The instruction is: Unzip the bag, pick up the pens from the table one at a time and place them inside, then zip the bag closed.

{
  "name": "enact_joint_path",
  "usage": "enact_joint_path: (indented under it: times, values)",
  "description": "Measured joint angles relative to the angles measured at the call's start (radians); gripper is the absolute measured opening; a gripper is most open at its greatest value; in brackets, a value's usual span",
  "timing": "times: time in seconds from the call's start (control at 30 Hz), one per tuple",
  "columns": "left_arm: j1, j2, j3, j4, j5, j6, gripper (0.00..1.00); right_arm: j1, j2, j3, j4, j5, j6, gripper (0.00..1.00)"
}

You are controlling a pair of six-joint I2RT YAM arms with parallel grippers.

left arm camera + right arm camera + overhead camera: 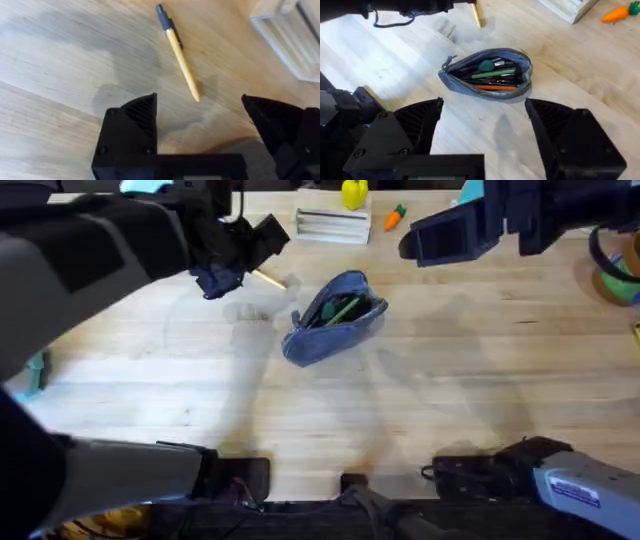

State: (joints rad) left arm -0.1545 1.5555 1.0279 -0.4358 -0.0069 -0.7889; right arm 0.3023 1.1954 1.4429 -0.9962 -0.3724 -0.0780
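Overhead, left-wrist and right-wrist views of a pen-bagging task, with the pouch unzipped and one pen left outside it. The bag point(335, 318), a blue-grey denim pouch, lies open near the middle of the table point(470, 400), its zipper mouth gaping; the green pen point(492, 74) is inside it among other dark and orange sticks. The yellow pen point(180, 54) lies flat on the bare wood, well apart from the pouch on its left, far side; its dark clip end points away from the left gripper point(200, 120) and its plain tip points toward it, so the long axis runs roughly in line with the wrist's line of sight, slightly slanted. The left gripper hovers just short of that near tip, fingers spread wide and holding nothing; in the overhead view it sits directly beside the pen point(268, 278), clearly the nearer arm. The right gripper point(485, 125) hangs high, off to the right of the pouch, fingers likewise apart and empty. Judgement: the step in hand is the pickup of the second pen; because the fingers straddle the pen's axis rather than cross it squarely at mid-length, the left arm probably needs to advance over the barrel before descending and closing. A wooden tray point(332, 225) and a carrot toy point(396, 217) sit beyond.
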Motion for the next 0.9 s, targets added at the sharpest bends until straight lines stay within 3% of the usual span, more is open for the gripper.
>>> enact_joint_path:
  times: [0.33,0.8,0.9]
  values:
    - [-0.078,0.136,0.0,0.057,-0.165,-0.033,0.995,0.0,0.0,0.0,0.0,0.072,0.0,0.997]
    - [-0.121,0.222,0.015,0.076,-0.293,-0.034,0.996,0.0,0.0,0.0,0.0,0.081,0.0,0.997]
    - [-0.125,0.232,0.021,0.035,-0.331,-0.028,0.697,0.0,0.0,0.0,0.0,0.082,0.0,0.997]
